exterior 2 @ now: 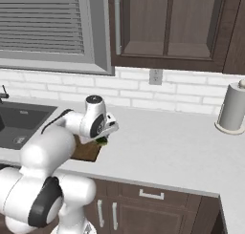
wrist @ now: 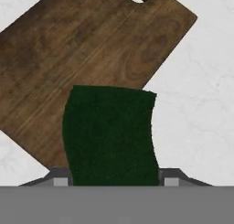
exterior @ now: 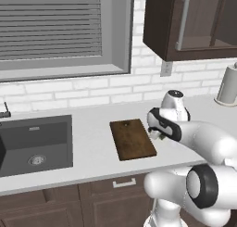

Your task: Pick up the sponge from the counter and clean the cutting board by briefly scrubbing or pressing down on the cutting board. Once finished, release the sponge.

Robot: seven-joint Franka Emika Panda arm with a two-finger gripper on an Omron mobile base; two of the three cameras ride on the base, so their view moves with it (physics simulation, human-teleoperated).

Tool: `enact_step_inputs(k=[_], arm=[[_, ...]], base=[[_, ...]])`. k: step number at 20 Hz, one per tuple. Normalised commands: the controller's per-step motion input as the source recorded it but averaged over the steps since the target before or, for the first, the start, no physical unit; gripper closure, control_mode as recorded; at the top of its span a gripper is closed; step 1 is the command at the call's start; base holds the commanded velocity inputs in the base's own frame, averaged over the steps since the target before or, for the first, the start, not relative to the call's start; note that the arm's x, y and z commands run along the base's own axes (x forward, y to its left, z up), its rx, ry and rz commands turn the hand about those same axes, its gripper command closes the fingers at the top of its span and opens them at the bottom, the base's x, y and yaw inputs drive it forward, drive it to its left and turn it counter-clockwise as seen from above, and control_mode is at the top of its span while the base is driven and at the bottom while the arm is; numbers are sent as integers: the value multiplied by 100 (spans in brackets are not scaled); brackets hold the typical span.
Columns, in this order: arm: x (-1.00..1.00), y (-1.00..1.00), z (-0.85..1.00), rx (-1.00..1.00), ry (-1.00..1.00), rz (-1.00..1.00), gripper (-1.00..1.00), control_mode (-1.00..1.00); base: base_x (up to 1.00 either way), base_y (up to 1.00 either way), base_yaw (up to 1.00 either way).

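**q:** where are you at with the board cleaning? got the sponge yet?

**a:** yep, pickup part looks done to me. my fingers [wrist: 61, 178] are clenched on the sponge [wrist: 111, 135], one on each side of it. its dark green face is toward the hand camera and its edges bow a little, which i read as the squeeze. in the hand view it hangs over the near corner of the cutting board [wrist: 91, 54], with part of it sticking out past the board's edge over the surface [wrist: 201, 104].

**q:** touching the wood or not?

**a:** can't tell from the hand view. from the left base view my gripper [exterior: 157, 134] sits just beside the board's right edge, low but seemingly a bit above it, so i'd guess i'm carrying, not scrubbing yet.

**q:** so what's next?

**a:** as i see it: slide further in over the middle of the board, toward the end with the small hole, so the whole sponge lands on wood, not half on the surface. then straight down, press or a short rub, and only after that let go. main thing is keeping the grip firm until the press is finished.
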Motion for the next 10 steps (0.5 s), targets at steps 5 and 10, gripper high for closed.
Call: enact_step_inputs(k=[5, 10], arm=[[51, 37, -12, 1, 0, -1, 100, -100], [43, 10, -38, 0, 0, 0, 100, -100]], base=[[0, 0, 0], [0, 0, 0]])
